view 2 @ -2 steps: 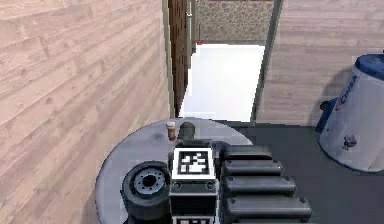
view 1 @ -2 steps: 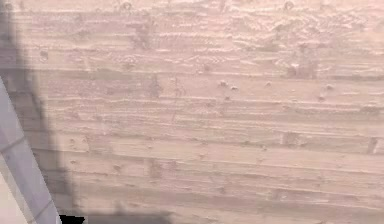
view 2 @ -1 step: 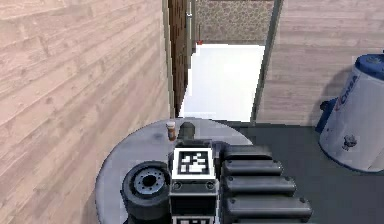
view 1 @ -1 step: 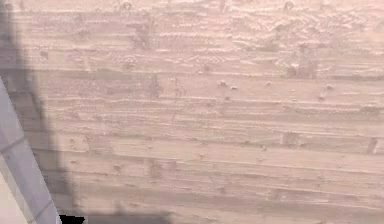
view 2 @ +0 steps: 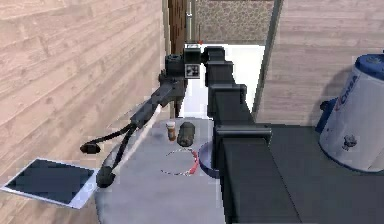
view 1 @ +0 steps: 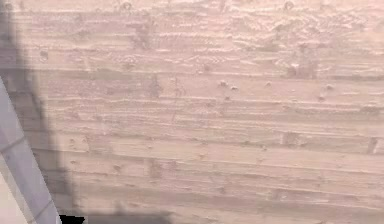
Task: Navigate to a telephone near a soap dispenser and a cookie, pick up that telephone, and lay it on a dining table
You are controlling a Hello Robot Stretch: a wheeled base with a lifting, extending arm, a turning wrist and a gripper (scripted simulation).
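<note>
Arm side view: pincer [view 2: 96, 163] by grey tabletop [view 2: 150, 192] and dark flat slab [view 2: 48, 181], hold and state indiscernible.

Dark square arm [view 2: 238, 130], thin-fingered dark tool [view 2: 96, 163]

In the arm side view the arm [view 2: 245, 160] hides part of a round blue thing [view 2: 205, 160] at 6 o'clock. A white-and-blue rounded object [view 2: 355, 115] is cut off at 3 o'clock. Two small items [view 2: 178, 132] at centre are too small to name. Whether the gripper [view 2: 96, 162] holds anything cannot be told.
</note>
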